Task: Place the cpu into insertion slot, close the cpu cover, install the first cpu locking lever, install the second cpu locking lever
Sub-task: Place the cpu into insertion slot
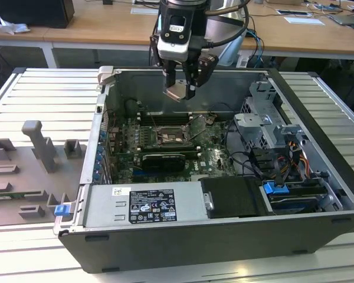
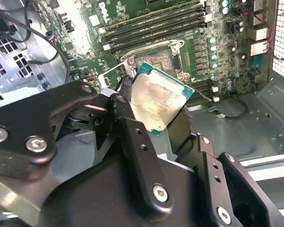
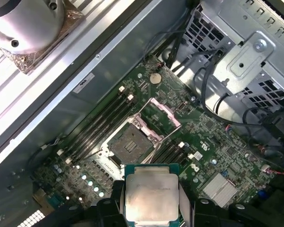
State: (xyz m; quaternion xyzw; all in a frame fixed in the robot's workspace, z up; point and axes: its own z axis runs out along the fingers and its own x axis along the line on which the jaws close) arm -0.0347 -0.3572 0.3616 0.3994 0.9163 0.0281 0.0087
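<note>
the gripper (image 1: 181, 88) is clamping the cpu (image 1: 177, 92) between its fingers, hanging in the upper middle of the exterior view, above the open computer case (image 1: 194, 250) — the insertion slot (image 1: 170, 134) is sitting bare near the centre, the cpu cover (image 3: 163, 113) standing raised beside it.

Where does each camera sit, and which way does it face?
Exterior view: off the arm, raised beside the computer case, looking down into it; the gripper, shut on the cpu, shows.
Second wrist view: on the wrist, looking along the fingers past the cpu to the insertion slot.
First wrist view: on the wrist, looking down at the motherboard and raised cpu cover; fingertips flank the cpu.
Both wrist views share the cpu and the empty insertion slot.
</note>
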